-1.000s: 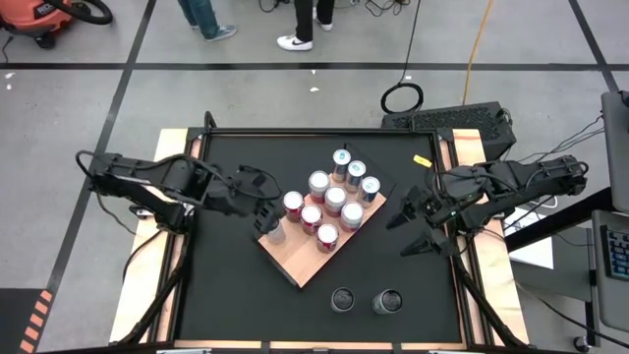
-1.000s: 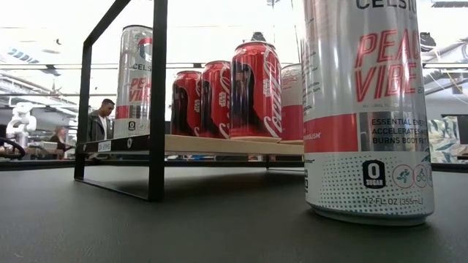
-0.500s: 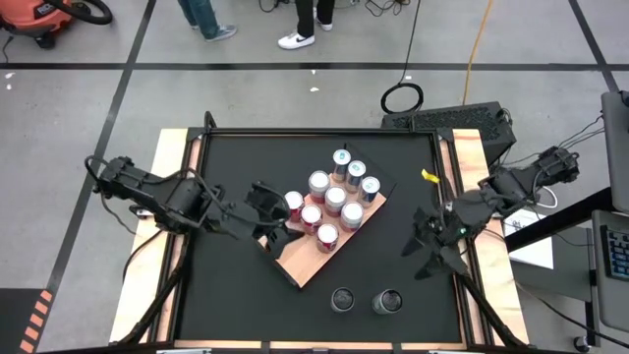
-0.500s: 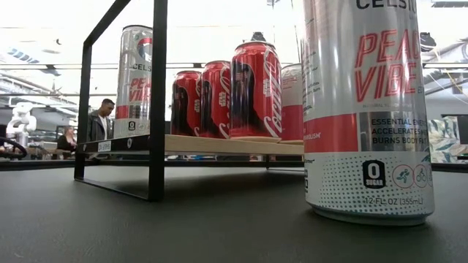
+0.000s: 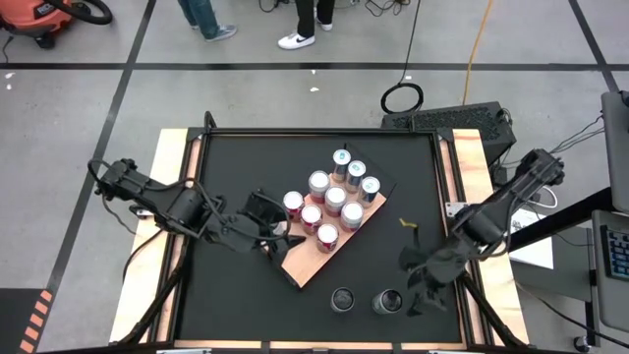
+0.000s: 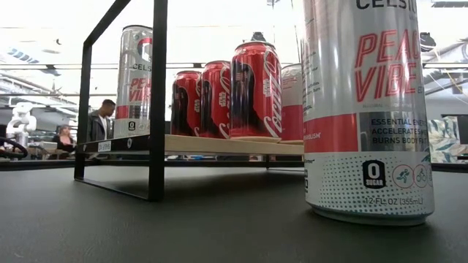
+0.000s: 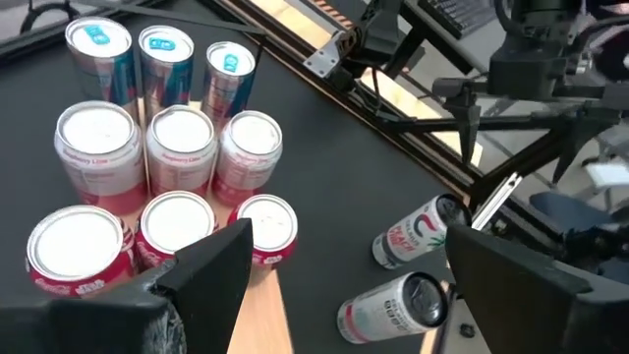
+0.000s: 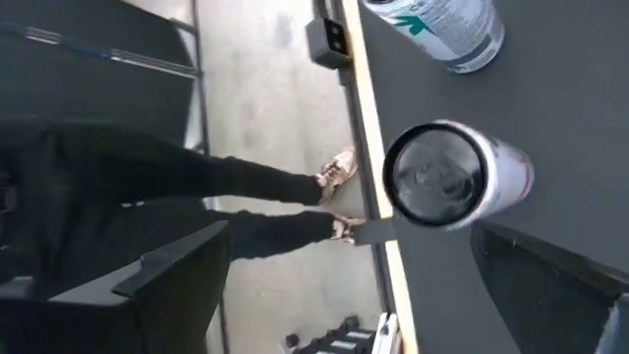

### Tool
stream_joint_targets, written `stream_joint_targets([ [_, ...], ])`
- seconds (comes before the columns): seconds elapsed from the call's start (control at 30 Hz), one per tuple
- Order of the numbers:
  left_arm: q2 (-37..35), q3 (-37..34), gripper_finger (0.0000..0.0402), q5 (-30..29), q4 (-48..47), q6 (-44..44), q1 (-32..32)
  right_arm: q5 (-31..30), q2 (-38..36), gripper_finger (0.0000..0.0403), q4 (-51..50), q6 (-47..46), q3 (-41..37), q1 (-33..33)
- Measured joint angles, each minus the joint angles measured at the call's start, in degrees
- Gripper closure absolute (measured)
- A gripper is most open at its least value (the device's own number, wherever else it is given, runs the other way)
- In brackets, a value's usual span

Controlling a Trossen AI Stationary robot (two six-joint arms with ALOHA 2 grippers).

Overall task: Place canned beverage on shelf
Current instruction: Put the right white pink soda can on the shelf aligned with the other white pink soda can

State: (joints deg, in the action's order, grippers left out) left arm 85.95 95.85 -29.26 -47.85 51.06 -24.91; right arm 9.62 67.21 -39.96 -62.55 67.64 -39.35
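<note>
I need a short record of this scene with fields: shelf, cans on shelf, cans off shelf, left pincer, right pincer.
shelf: wooden board, mid-table
cans on shelf: ten cans, upright
cans off shelf: two cans on the black tabletop, near the front edge
left pincer: open, empty, at the shelf's left side
right pincer: open, empty, beside the right loose can

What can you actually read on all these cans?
"PEACH VIBE", "0 SUGAR", "12 FL OZ (355mL)": near white can.
"CELSIUS": tall can on the shelf.
Coca-Cola script, running sideways: red can.
Small print, other labels: too blurred.
</note>
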Motion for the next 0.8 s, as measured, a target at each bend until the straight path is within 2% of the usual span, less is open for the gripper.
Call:
stream_joint_targets([
  [0.2,0.0,0.0,0.0065,0.0,0.0,-5.1,0.1,-4.8,4.1,0.0010,1.9,1.0,0.0,-0.2],
  [0.4,0.0,0.0,0.0065,0.0,0.4,-5.0,-0.2,-11.2,7.8,0.0010,-1.1,9.7,0.0,-0.2],
  [0.5,0.0,0.0,0.0065,0.1,1.0,-4.7,-0.4,-10.9,9.3,0.0010,-2.2,12.3,0.0,-0.2],
  [0.8,0.0,0.0,0.0065,-0.1,1.0,-3.4,0.1,-7.9,9.7,0.0010,-1.8,12.6,0.0,-1.0],
])
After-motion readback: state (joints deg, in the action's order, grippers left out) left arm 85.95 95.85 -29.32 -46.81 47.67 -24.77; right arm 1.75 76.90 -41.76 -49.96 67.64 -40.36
